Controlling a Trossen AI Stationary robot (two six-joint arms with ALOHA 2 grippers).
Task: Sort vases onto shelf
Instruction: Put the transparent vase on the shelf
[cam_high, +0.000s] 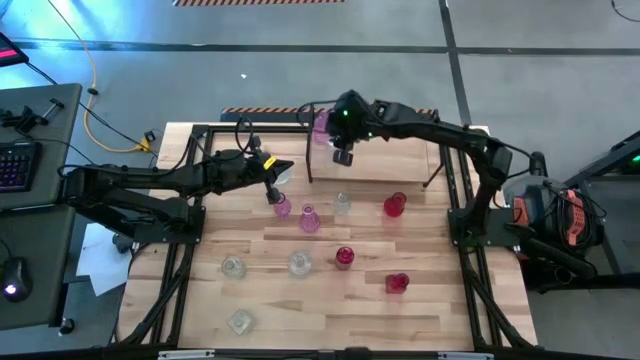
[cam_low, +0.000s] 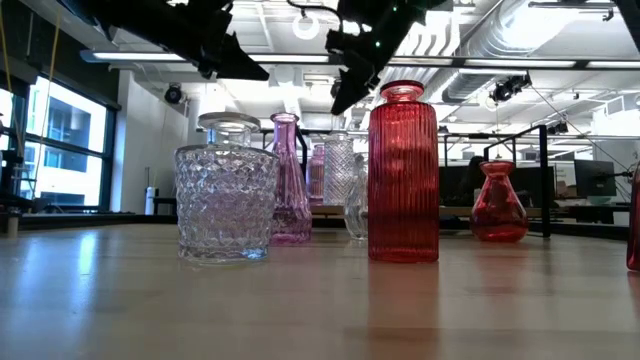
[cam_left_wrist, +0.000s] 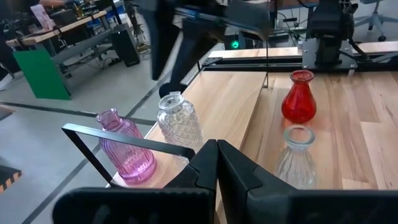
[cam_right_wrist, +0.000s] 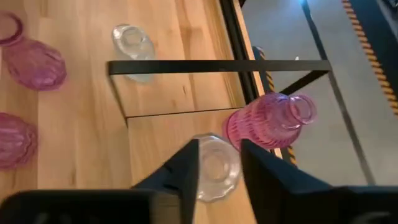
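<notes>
1. Broadly, the worktop (cam_high: 420, 300) carries the shelf (cam_high: 375, 165) at its far edge, with loose vases scattered across the middle and near side.
2. On the shelf's left end stand a pink ribbed vase (cam_right_wrist: 270, 121) and, just beside it, a clear vase (cam_right_wrist: 214, 167).
3. Over that corner hangs the right claw (cam_right_wrist: 219, 163), its fingers spread, with the clear vase sitting between them; no finger visibly presses the glass, so I judge it released or nearly so, not pinched.
4. Risk: the clear vase stands close to the pink one and near the shelf's edge. A finger catching its rim while the right claw lifts could tip it into its neighbour or off the board.
5. Farther left, the left claw (cam_left_wrist: 216, 163) is pressed together on nothing, hovering above the worktop just left of the shelf, near a small pink vase (cam_high: 283, 207).
6. If it swings low, it could topple that vase or clip the shelf's frame.
</notes>
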